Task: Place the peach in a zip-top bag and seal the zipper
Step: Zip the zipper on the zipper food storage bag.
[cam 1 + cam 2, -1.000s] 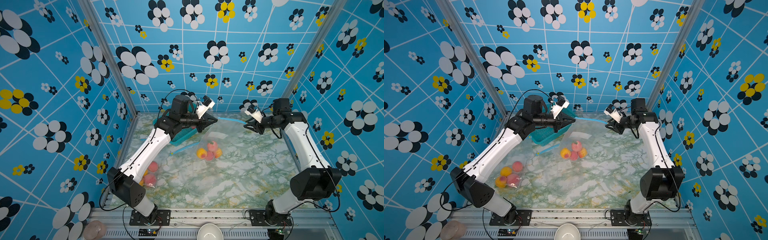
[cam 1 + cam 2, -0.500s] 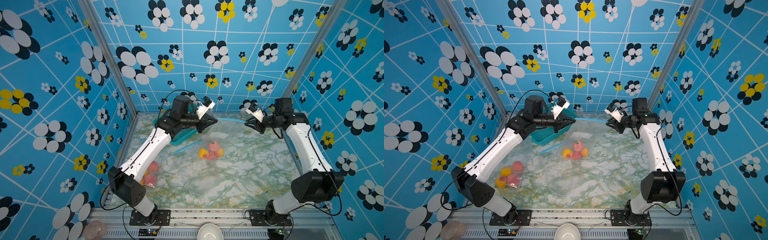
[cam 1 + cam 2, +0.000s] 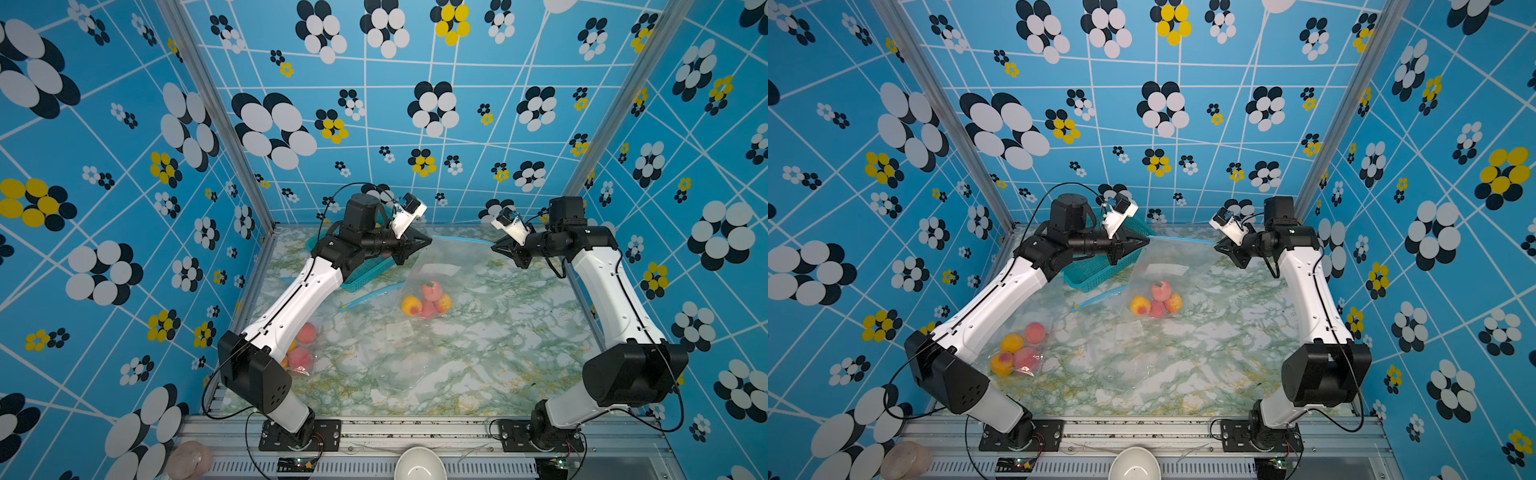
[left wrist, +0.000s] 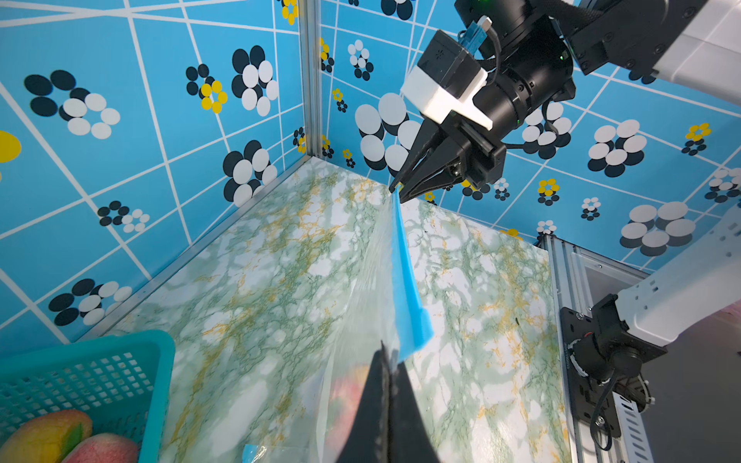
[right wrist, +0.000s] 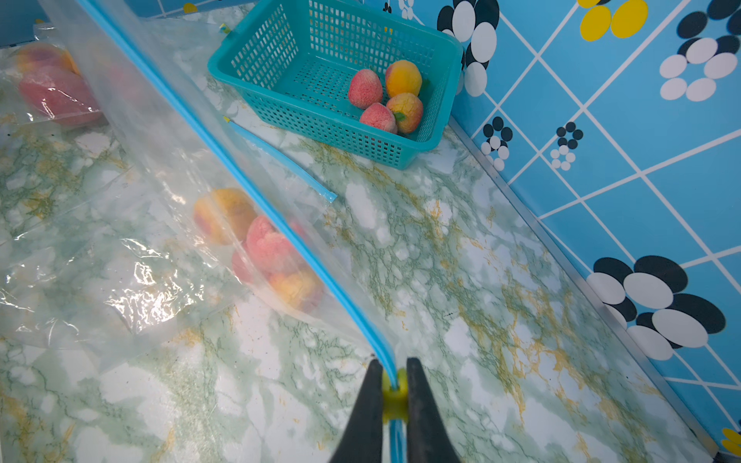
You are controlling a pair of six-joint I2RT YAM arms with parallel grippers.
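I see zip-top bag, clear crinkly film, strung between both tools over glossy green-white marbled tabletop. Blue zipper, thin flat strip, stretched taut left to right at far side. Four fuzzy round peaches, pink and yellow-orange, bunched in bag's bottom, nearer than zipper. Left tool pinched tight on bag's left top corner. Right tool narrow, clamping yellow slider at zipper's right end.

One zip-top bag: clear film; blue zipper uppermost, raised and drawn taut, at 12 o'clock from the counter's middle; yellow slider at the zipper's 3 o'clock end; body slants down. Four peaches: pink and yellow-orange, bunched in the bag's bottom, resting on the counter.
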